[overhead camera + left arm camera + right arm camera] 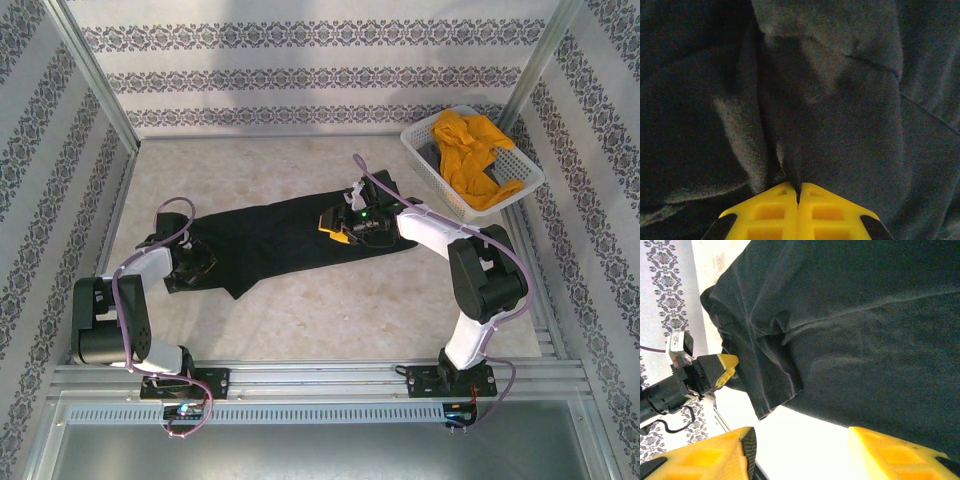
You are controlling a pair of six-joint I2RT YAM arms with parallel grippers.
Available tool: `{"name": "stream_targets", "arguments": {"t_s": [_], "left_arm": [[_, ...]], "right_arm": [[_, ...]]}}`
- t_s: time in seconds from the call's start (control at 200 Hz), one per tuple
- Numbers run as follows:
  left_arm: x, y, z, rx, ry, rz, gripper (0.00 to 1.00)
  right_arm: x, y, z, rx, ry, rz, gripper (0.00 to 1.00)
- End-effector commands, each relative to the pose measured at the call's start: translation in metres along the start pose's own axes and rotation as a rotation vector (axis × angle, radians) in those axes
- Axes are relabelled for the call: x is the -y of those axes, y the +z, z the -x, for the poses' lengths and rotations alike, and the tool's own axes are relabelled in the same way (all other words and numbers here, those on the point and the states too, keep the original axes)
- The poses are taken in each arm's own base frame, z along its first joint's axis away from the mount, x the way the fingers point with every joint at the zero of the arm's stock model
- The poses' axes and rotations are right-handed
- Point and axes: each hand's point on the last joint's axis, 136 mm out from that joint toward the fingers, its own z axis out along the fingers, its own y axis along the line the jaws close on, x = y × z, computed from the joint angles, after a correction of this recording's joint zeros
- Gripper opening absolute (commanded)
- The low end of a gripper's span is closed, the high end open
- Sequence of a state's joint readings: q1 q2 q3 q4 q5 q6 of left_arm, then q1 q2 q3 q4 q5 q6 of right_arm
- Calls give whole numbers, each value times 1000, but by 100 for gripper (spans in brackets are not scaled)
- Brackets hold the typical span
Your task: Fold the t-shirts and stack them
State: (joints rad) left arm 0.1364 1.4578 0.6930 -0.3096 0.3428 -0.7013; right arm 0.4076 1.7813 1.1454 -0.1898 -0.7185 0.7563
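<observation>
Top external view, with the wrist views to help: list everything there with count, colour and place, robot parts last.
black t-shirt: 1, black, folded lengthwise into a long strip across the middle of the table
yellow t-shirt: 1, mustard-yellow, crumpled inside the basket
basket: 1, white lattice, far right corner of the table
table: 1, pale beige marbled, under everything
left gripper: 1, yellow fingers, shut on a fold at the black t-shirt's left end
right gripper: 1, yellow fingers, open, over the black t-shirt's right part
</observation>
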Motion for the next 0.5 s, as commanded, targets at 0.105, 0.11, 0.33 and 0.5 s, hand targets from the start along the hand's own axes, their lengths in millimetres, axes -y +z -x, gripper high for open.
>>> {"name": "stream_targets", "arguments": {"t_s": [0.105, 0.11, 0.33, 0.5], "left_arm": [[9, -26, 13, 66, 36, 30, 0], [9, -27, 13, 68, 36, 29, 0], [13, -40, 22, 97, 36, 52, 0], [19, -43, 36, 112, 46, 64, 0]], "right_arm": [[-1, -11, 6, 36, -5, -7, 52], [-1, -11, 6, 35, -4, -7, 52], [1, -13, 7, 38, 1, -10, 52], [1, -15, 8, 40, 2, -9, 52]]}}
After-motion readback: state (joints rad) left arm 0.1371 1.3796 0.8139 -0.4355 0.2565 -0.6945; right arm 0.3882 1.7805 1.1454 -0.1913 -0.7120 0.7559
